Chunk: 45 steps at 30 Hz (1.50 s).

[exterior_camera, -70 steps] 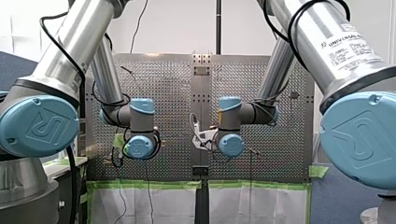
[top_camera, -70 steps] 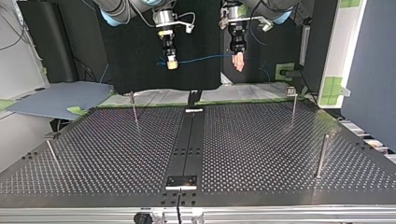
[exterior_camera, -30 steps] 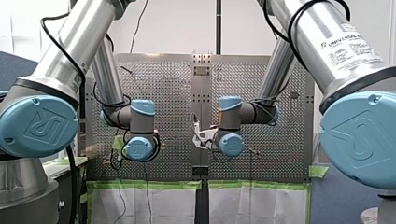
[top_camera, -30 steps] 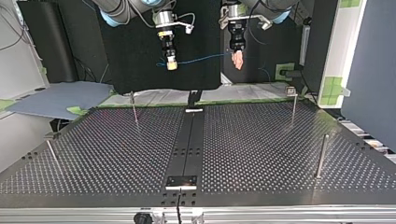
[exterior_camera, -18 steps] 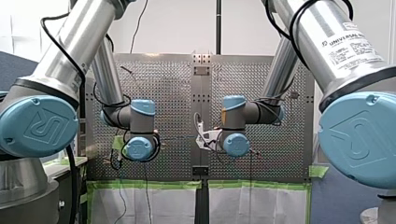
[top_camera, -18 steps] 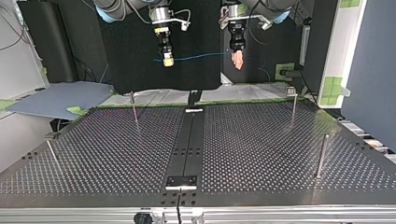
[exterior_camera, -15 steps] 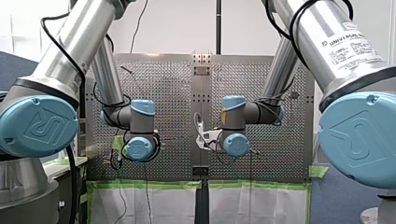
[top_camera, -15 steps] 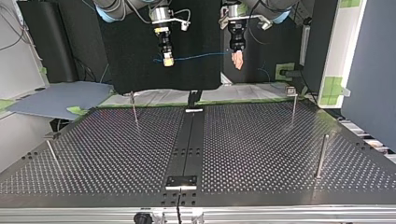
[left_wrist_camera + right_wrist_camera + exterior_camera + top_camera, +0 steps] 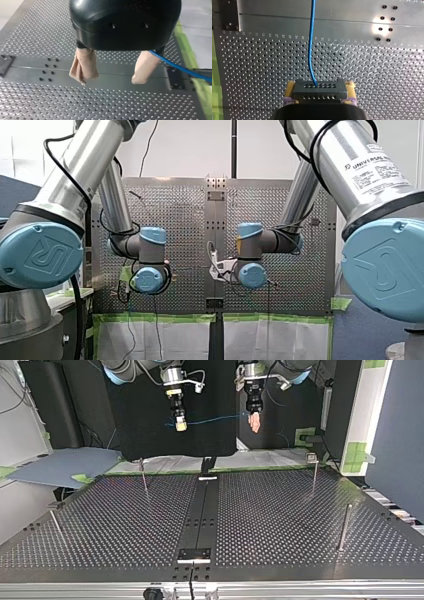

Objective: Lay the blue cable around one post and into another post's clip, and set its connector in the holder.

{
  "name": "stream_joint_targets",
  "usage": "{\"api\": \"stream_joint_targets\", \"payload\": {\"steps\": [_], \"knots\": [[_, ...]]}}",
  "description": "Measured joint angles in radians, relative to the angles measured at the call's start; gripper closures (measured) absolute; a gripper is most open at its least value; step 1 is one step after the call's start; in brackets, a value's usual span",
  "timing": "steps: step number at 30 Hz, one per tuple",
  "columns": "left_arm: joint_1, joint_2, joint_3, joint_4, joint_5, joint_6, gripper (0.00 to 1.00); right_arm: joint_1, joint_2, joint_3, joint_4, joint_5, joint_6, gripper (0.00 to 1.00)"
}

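Counted: two grippers, one blue cable (image 9: 311,50), one connector (image 9: 320,93), four posts (image 9: 144,476). The connector is pinched between the right gripper's (image 9: 320,87) yellow pads (image 9: 290,86), with the cable run ahead. The left gripper's (image 9: 113,76) beige pads (image 9: 83,65) are spread, cable just beside one. Both are hung pointing down, high over the table (image 9: 275,525); posts are set near its edges at 10, 2, 8, 4 o'clock, top view.

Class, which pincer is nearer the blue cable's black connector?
Right. My right pincer is shut on the connector, between its yellow pads. My left pincer hangs apart from it, further along the blue cable.
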Motion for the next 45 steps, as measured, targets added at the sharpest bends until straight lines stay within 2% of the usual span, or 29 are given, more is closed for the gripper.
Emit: {"api": "stream_joint_targets", "payload": {"steps": [4,7,12,17,21,26,34,41,45], "knots": [[-0.011,0.023,-0.022,-0.031,-0.003,-0.031,0.00,0.013,-0.014,-0.021,0.001,0.026,-0.015,1.00],[-0.011,0.047,-0.027,-0.057,-0.001,-0.058,0.00,0.015,-0.034,-0.028,0.002,0.041,-0.011,1.00],[-0.001,0.095,-0.027,-0.106,-0.003,-0.105,0.00,0.006,-0.072,-0.036,0.027,0.032,0.021,1.00],[0.013,0.142,-0.013,-0.153,-0.039,-0.153,0.00,-0.002,-0.111,-0.064,0.064,0.008,0.057,1.00],[0.025,0.179,0.017,-0.189,-0.074,-0.189,0.00,-0.010,-0.142,-0.094,0.095,-0.001,0.069,1.00],[0.037,0.222,0.060,-0.233,-0.103,-0.233,0.00,-0.020,-0.184,-0.134,0.131,-0.015,0.073,1.00],[0.056,0.297,0.134,-0.308,-0.108,-0.306,0.00,-0.038,-0.260,-0.183,0.153,-0.043,0.073,1.00],[0.076,0.353,0.190,-0.364,-0.109,-0.320,0.00,-0.050,-0.311,-0.213,0.171,-0.074,0.071,1.00],[0.089,0.386,0.223,-0.397,-0.118,-0.312,0.00,-0.046,-0.299,-0.238,0.194,-0.097,0.058,1.00]]}}
